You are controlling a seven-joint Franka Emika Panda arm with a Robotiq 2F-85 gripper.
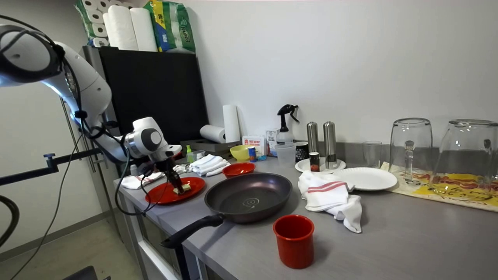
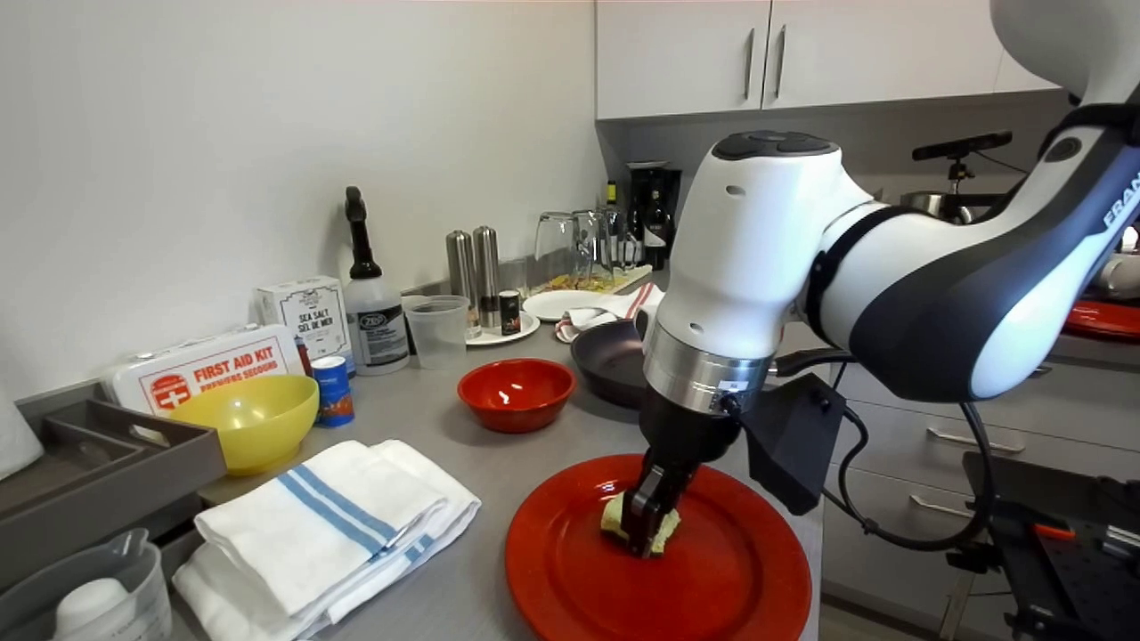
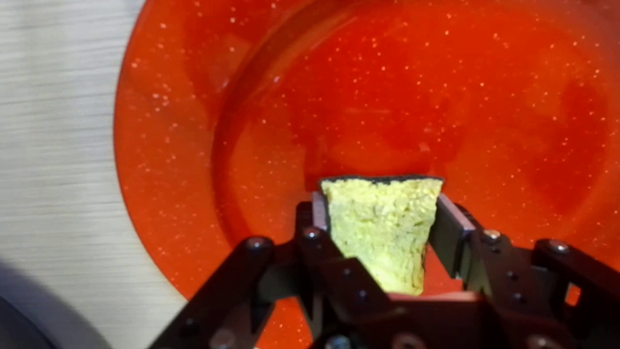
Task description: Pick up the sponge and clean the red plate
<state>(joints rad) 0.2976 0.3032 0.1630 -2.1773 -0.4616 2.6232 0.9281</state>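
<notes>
The glossy red plate point(image 1: 157, 194) lies flat near the counter's front edge, beside the black frying pan. It also shows in an exterior view point(image 2: 721, 579) and fills most of the wrist view point(image 3: 169, 121). The sponge point(image 3: 378, 228) is pale yellow with a dark far edge, wedged between my fingertips. It shows in both exterior views, small in one view point(image 1: 187, 187) and larger in an exterior view point(image 2: 614, 514). My gripper point(image 2: 643, 539) points down over the plate's middle, shut on the sponge. The sponge is at the plate's surface; exact contact is hidden.
The black frying pan point(image 1: 253, 194) and small red bowl point(image 2: 517, 396) stand close to the plate. Folded white towels point(image 2: 329, 525) lie on its other side. A red cup point(image 1: 294, 245) stands nearer the front. The counter's edge point(image 1: 155, 217) runs beside the plate.
</notes>
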